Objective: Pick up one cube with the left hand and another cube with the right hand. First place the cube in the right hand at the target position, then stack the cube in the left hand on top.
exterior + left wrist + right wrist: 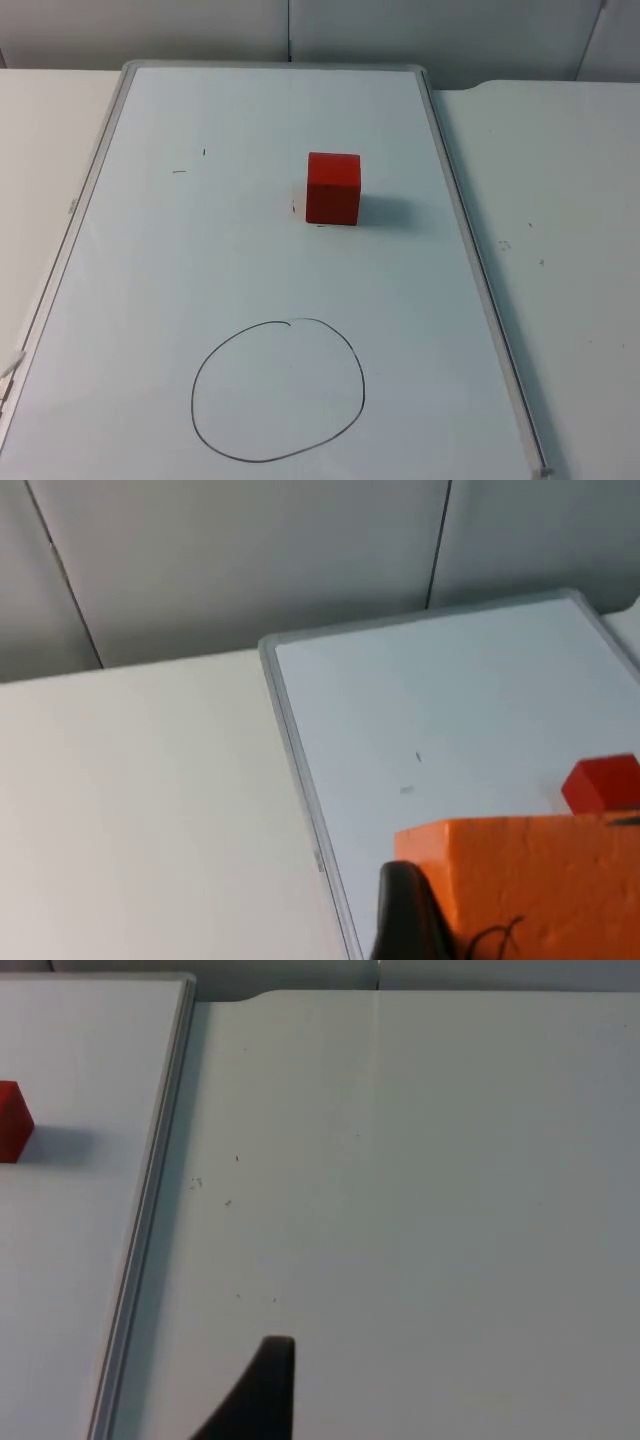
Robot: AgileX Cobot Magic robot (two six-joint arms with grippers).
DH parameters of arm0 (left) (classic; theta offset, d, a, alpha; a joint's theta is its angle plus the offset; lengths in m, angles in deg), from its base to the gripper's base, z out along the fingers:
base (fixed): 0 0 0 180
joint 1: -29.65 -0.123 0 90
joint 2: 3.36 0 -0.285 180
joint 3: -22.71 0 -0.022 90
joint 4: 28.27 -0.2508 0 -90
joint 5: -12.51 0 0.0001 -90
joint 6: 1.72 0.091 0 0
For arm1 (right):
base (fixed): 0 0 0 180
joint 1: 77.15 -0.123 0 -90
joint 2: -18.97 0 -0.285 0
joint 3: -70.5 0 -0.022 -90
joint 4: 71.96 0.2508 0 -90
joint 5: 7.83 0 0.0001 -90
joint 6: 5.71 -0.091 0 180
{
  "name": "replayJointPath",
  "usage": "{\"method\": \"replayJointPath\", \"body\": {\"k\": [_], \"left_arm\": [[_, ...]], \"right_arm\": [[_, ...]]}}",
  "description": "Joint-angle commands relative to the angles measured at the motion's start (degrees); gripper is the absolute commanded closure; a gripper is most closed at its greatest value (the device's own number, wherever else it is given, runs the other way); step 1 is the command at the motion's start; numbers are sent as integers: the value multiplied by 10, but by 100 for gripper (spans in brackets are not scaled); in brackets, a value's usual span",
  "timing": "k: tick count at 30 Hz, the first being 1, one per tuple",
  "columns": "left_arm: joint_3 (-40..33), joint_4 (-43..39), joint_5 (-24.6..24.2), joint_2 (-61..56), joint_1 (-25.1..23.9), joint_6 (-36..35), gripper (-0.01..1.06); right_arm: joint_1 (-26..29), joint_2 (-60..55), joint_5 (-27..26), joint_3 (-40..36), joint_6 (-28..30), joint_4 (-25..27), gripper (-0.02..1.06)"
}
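Red cube (333, 188) upright on the whiteboard (150, 290), well beyond the drawn circle (278, 390), apart from it and untouched. Left gripper (470, 920) up off the board, out of the top view, clamped on an orange cube (530, 880). Right gripper (262, 1390) over bare table (420, 1180) right of the board frame; fingers open. Next step judged to be the right-hand pickup: advise squaring fingers to opposite faces, descending straight, closing at mid-height, keeping the orange cube clear meanwhile.
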Motion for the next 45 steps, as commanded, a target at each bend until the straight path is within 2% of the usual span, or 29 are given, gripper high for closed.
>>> {"method": "replayJointPath", "body": {"k": [1, 3, 6, 9, 17, 21, 22, 25, 26, 27, 29, 31, 34, 35, 36, 38, 39, 40, 43, 44, 45], "left_arm": [[-59, 0, 13, -71, 4, -10, 86], [-115, 0, 13, -135, 4, -11, 86], [-143, 0, 12, -182, 4, -11, 86], [-177, 0, -11, -252, 4, -11, 86], [-188, -8, -42, -298, 4, -9, 86], [-188, -10, -39, -298, 4, -9, 86], [-188, -15, -39, -298, 4, -9, 86], [-188, -19, -38, -298, 4, -9, 86], [-188, -19, -38, -298, 4, -9, 86], [-188, -19, -38, -298, 4, -9, 86], [-188, -19, -38, -298, 4, -9, 86], [-188, -19, -38, -298, 4, -9, 86], [-188, -22, -38, -298, 4, -6, 86], [-188, -22, -38, -298, 4, -6, 86], [-188, -23, -38, -298, 4, -6, 86], [-188, -23, -38, -298, 4, -6, 86], [-188, -23, -38, -298, 4, -6, 86], [-188, -23, -38, -298, 4, -6, 86], [-188, -23, -38, -298, 4, -6, 86], [-188, -23, -38, -298, 4, -6, 86], [-188, -23, -38, -298, 4, -6, 86]], "right_arm": [[4, 2, -6, -6, 0, -2, 0], [4, 2, -6, -6, 0, -2, 0], [4, 2, -6, -6, 3, 0, 0], [4, 2, -6, -6, 19, 13, 0], [4, 2, -7, 15, 33, 69, 0], [4, -50, -17, 36, 71, 98, 3], [4, -77, -28, 46, 105, 118, 3], [4, -175, -88, 82, 212, 221, 4], [4, -175, -88, 82, 212, 221, 4], [4, -229, -114, 103, 243, 260, 4], [4, -322, -139, 140, 272, 300, 4], [4, -364, -142, 165, 289, 311, 4], [-7, -513, -144, 253, 359, 378, 4], [-7, -513, -144, 253, 359, 378, 4], [-26, -579, -146, 292, 365, 397, 4], [-72, -674, -151, 364, 340, 385, 4], [-72, -674, -151, 364, 340, 385, 4], [-95, -711, -155, 391, 322, 373, 4], [-187, -828, -199, 476, 182, 274, 4], [-187, -828, -199, 476, 182, 274, 4], [-213, -861, -210, 505, 119, 220, 4]]}}
